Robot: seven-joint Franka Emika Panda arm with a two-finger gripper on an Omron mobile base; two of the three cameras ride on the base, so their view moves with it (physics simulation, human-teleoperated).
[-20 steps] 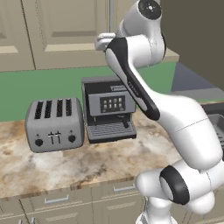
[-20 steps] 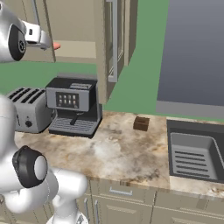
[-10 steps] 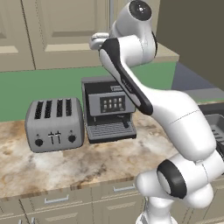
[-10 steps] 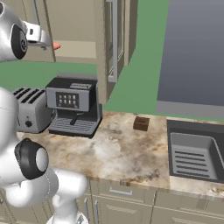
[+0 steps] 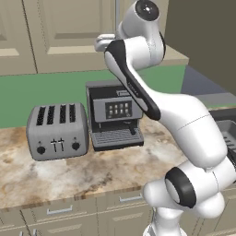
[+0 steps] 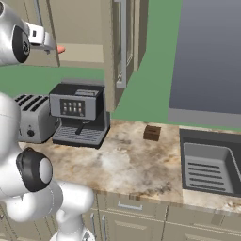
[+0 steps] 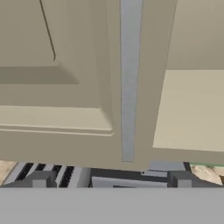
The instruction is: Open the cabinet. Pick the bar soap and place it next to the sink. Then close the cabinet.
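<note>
The jaws (image 7: 112, 178) showed in the hand view as two dark tips low in the picture, set well apart with nothing between them, so they stood spread. Straight ahead of them hung a long silver handle (image 7: 130, 83) running down the raised-panel door of the cabinet (image 7: 65, 109); the handle's lower end stopped just above the door's bottom edge. Below that edge the slotted top of the toaster (image 7: 48, 173) and the top of the coffee machine (image 7: 131, 179) peeked through.

In the right base view the hand was raised near the upper left, in front of the cabinet (image 6: 89, 28), and something small and salmon-pink (image 6: 60, 49) showed just beside it at the cabinet's lower shelf edge (it was too small to tell whether this was the soap). One door (image 6: 123, 42) stood swung out edge-on, its handle (image 6: 122, 44) facing the camera.

Below, on the marbled tabletop (image 6: 127, 164), the black coffee machine (image 6: 77, 115) sat just beside the silver toaster (image 6: 30, 117). A small brown block (image 6: 152, 132) lay on the tabletop between the machine and the sink (image 6: 209, 164), near the wall. The sink was sunk into the tabletop at the right, dark grey with a ribbed bottom.

From the left base view the arm (image 5: 156, 110) rose over the coffee machine (image 5: 114, 115) toward the cabinet (image 5: 69, 32).
</note>
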